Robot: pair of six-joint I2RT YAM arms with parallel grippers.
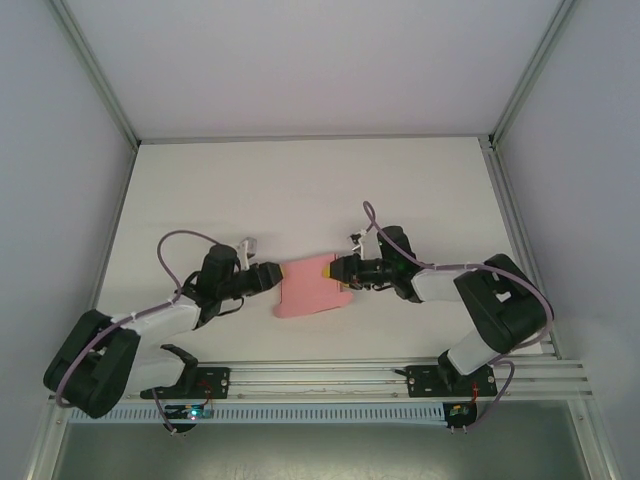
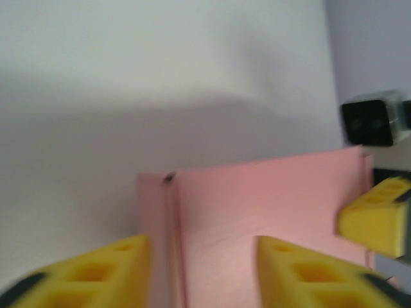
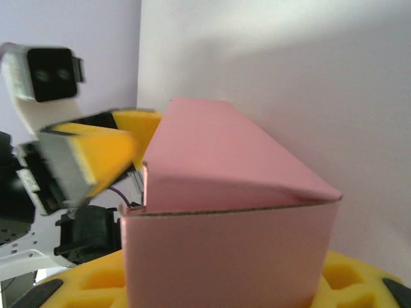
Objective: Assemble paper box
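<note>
Pink paper box [image 3: 225, 256] sits between closing right jaws; left jaws straddle its far edge (grip unclear).

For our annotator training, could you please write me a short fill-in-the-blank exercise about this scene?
1. The paper box is ____ in colour.
2. In the top view it sits ____ the left gripper and the right gripper.
3. The pads on the jaws are ____.
Missing words: pink; between; yellow.

Pale pink paper box [image 1: 310, 287], seemingly part-folded
</note>
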